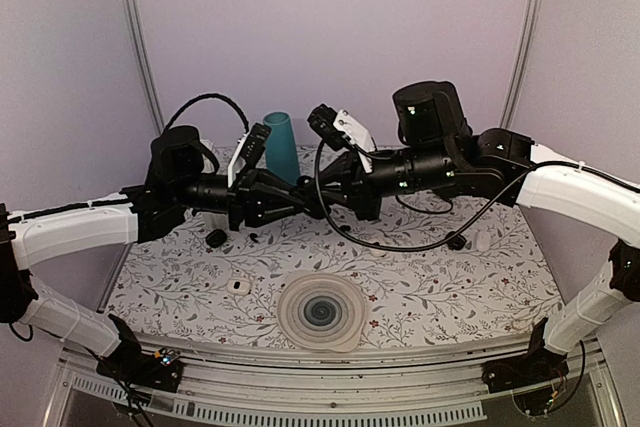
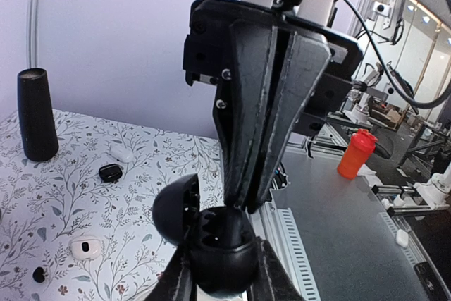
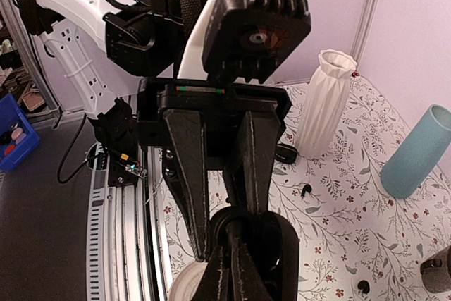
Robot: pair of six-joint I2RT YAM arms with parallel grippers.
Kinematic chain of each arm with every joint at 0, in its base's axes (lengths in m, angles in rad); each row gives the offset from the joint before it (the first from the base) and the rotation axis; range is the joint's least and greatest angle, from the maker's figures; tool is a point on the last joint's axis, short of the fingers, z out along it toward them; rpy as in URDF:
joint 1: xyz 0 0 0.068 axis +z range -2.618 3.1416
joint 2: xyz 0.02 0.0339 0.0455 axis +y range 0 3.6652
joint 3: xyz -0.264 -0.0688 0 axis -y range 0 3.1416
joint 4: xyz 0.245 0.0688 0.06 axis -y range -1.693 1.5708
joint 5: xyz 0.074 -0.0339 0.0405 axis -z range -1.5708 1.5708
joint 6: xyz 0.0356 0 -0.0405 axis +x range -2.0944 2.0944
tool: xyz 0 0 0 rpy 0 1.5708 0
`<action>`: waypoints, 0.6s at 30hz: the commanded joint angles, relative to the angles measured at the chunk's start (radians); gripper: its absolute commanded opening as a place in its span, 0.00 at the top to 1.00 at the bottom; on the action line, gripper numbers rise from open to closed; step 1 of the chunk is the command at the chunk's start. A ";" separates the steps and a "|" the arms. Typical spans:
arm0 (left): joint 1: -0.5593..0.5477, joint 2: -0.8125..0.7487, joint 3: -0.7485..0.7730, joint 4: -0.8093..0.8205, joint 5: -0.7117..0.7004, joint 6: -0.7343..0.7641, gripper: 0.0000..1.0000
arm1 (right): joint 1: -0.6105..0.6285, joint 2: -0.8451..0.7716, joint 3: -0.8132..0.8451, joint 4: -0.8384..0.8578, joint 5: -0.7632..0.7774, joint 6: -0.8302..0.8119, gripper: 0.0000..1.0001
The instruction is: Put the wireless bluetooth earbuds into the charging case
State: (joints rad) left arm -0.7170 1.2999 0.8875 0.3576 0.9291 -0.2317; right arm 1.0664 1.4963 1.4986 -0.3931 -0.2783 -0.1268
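Observation:
The black charging case (image 2: 220,248) is held above the table with its lid (image 2: 175,209) swung open to the back. My left gripper (image 2: 224,260) is shut on the case's body from both sides. My right gripper (image 3: 232,262) is shut, and its fingertips (image 2: 243,199) press down into the case's sockets. Whatever lies between them is hidden. The two grippers meet at mid-table, the left gripper (image 1: 298,197) against the right gripper (image 1: 326,197). One tiny black earbud (image 2: 39,273) lies on the cloth. One small black earbud (image 3: 305,189) also lies near the white vase.
A teal cup (image 1: 282,147) stands behind the grippers, and a ribbed white vase (image 3: 324,103) is nearby. A black cylinder (image 2: 36,114), a spare black case (image 2: 109,172), white cases (image 2: 84,248) and a beige round dish (image 1: 321,312) are also on the floral cloth.

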 commanded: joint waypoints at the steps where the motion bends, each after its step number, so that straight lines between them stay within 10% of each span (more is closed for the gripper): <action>1: 0.007 -0.027 -0.002 0.024 -0.006 0.009 1.00 | 0.001 0.038 0.016 -0.029 -0.033 0.002 0.97; 18: 0.018 -0.036 -0.027 0.033 -0.033 0.011 1.00 | -0.016 0.020 0.031 -0.018 -0.025 0.020 0.95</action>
State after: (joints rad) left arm -0.7059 1.2995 0.8749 0.3378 0.9237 -0.2314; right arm 1.0584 1.5265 1.5154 -0.4049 -0.2966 -0.1257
